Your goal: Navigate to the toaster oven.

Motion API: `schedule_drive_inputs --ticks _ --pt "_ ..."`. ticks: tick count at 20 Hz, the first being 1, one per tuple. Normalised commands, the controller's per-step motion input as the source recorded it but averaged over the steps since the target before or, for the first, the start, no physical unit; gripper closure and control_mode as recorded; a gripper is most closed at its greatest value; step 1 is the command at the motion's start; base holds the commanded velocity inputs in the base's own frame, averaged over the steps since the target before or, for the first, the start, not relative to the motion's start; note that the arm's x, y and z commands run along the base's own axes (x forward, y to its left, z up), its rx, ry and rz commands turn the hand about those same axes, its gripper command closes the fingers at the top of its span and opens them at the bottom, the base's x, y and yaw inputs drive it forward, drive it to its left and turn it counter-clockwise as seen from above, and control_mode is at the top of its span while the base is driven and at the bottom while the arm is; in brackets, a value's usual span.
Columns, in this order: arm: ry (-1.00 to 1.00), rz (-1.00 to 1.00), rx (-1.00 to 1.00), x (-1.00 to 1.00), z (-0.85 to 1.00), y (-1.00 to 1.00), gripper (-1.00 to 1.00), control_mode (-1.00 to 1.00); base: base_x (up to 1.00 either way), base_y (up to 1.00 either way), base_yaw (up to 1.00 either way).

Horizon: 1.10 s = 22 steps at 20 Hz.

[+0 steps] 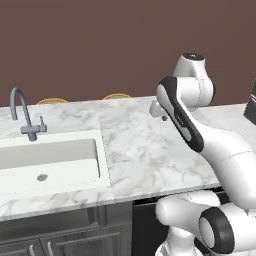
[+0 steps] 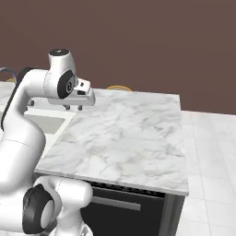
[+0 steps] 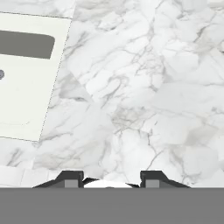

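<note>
The toaster oven is out of view. My gripper (image 2: 73, 107) hangs over the white marble counter (image 2: 124, 138), pointing down, well above its surface. Looking along the hand, the two dark fingertips (image 3: 70, 177) stand wide apart over bare marble, so the gripper (image 3: 110, 178) is open and holds nothing. From the left base camera the gripper (image 1: 161, 115) is partly hidden behind my own forearm.
A white sink (image 1: 50, 165) with a grey faucet (image 1: 22, 112) sits at the counter's left. A dark object (image 1: 251, 102) is cut by the right edge; what it is cannot be told. The counter ends at the right, with pale tiled floor (image 2: 209, 152) beyond. A dark dishwasher front (image 2: 120, 205) is below.
</note>
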Motion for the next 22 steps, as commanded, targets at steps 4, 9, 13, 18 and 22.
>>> schedule_drive_inputs --ticks 4,9,13,18,22 --pt "0.0 0.0 0.0 0.0 0.0 0.0 -1.0 1.0 -0.07 0.0 0.0" --pt "0.0 0.0 0.0 0.0 0.0 0.0 -1.0 1.0 -0.68 -0.06 0.0" --pt "0.0 0.0 0.0 0.0 0.0 0.0 -1.0 1.0 -0.09 -0.01 -0.43" --pt "0.0 0.0 0.0 0.0 0.0 0.0 -1.0 1.0 0.0 -0.02 -0.74" --pt "0.0 0.0 0.0 0.0 0.0 0.0 -1.0 1.0 0.0 -0.25 -0.74"
